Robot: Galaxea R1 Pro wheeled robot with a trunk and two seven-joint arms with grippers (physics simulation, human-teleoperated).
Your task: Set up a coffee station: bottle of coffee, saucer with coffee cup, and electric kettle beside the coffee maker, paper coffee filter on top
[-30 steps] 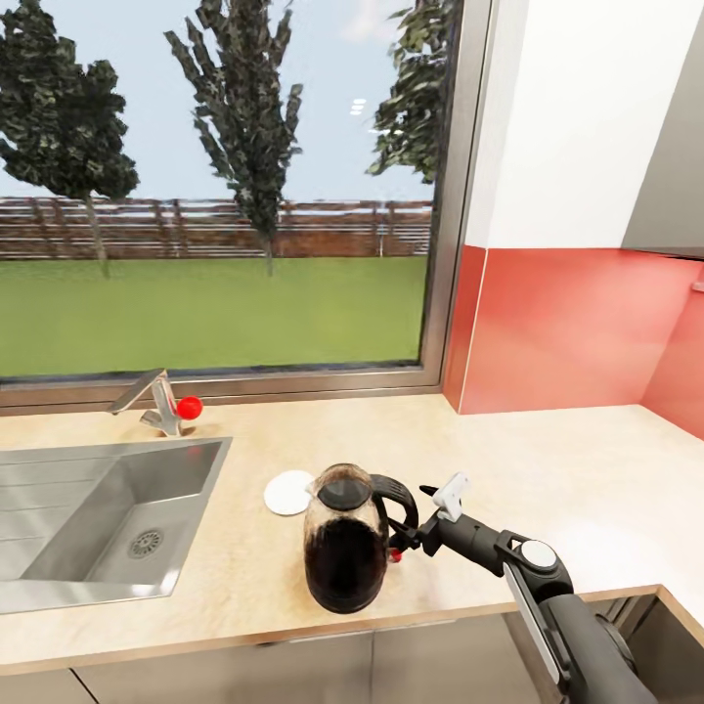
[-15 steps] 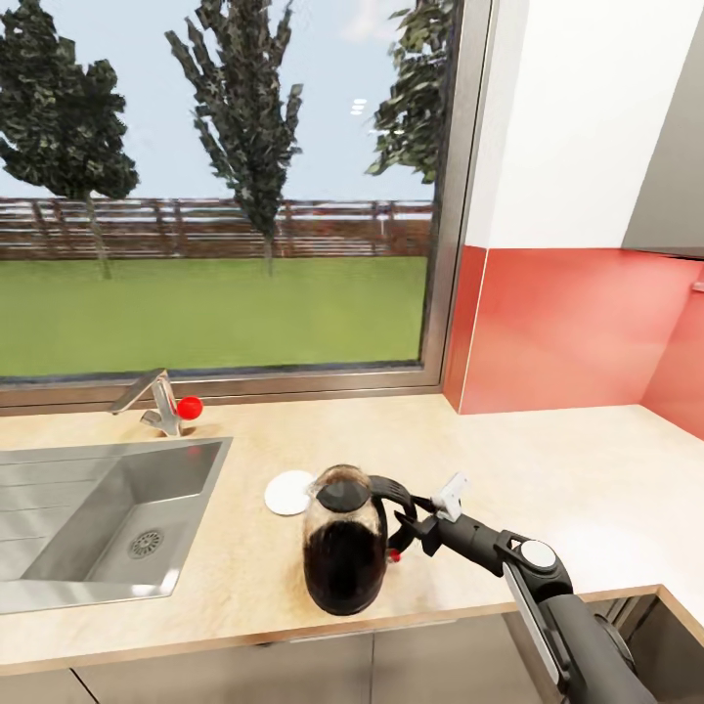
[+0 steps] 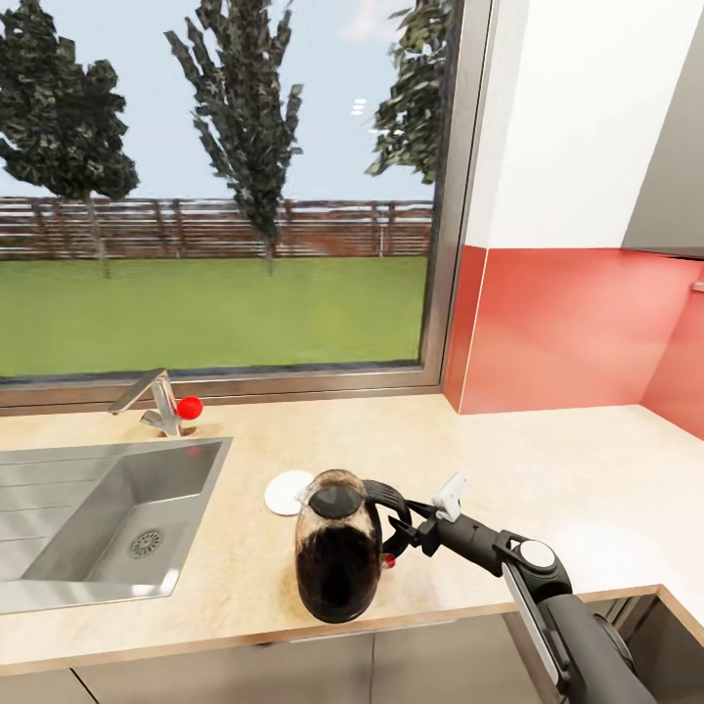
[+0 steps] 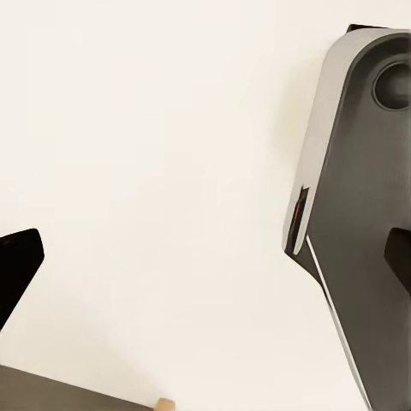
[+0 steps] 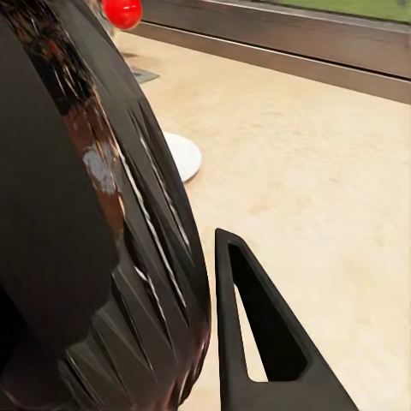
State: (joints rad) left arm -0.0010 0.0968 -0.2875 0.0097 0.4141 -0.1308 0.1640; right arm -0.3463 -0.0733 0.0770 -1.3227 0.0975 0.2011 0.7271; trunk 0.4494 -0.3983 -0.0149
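Right now the right gripper (image 3: 409, 523) has its jaws around the electric kettle's (image 3: 337, 555) handle; the kettle tilts on the countertop (image 3: 548, 469) beside a white saucer (image 3: 282, 492). Placing probably remains. The left gripper is open, not clenched.

Kitchen: countertop (image 3: 548, 460), sink (image 3: 88, 518), faucet (image 3: 156, 401).

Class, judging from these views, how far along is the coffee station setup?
Done: nothing visibly finished; no coffee maker in sight. In hand: the right gripper is at the electric kettle's handle, kettle tilting on the countertop. A white disc lies behind it. Left: placing everything else.
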